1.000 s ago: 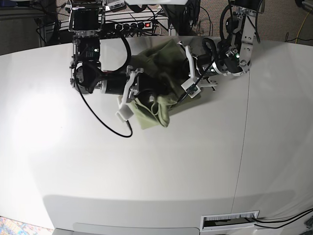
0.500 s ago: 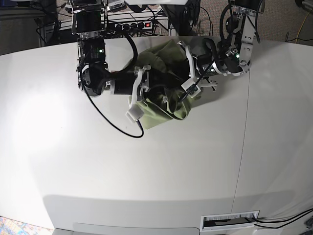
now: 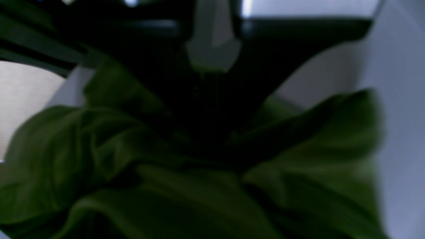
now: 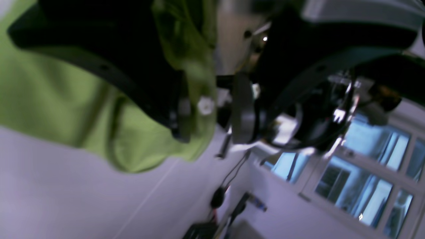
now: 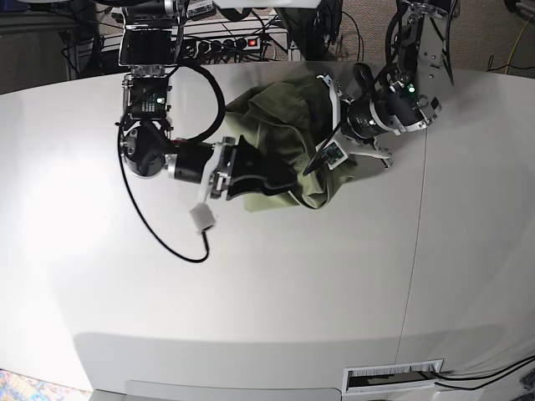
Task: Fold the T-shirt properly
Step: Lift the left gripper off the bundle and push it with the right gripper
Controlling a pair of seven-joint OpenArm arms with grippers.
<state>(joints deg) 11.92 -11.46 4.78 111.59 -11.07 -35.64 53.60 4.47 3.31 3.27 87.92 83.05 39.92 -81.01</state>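
Observation:
The sage-green T-shirt (image 5: 284, 125) lies bunched at the back middle of the white table (image 5: 251, 292). My left gripper (image 5: 318, 161) comes in from the right and is shut on a gathered fold at the shirt's right edge. In the left wrist view the T-shirt (image 3: 99, 149) bunches up into the dark fingers of that gripper (image 3: 206, 132). My right gripper (image 5: 280, 180) reaches in from the left at the shirt's front edge, open. In the right wrist view its black jaws stand partly open, with the T-shirt (image 4: 49, 99) lying under and along one finger (image 4: 132, 66).
A power strip (image 5: 230, 43) and cables sit behind the table's back edge. A black cable loops from the white camera housing on my right gripper to its arm. A seam (image 5: 415, 251) crosses the table; a slot (image 5: 393, 376) is at the front edge.
My right gripper has opened and drawn back a little to the left. The shirt's front flap has shifted rightward. My left gripper has stayed shut and lifted slightly up and right.

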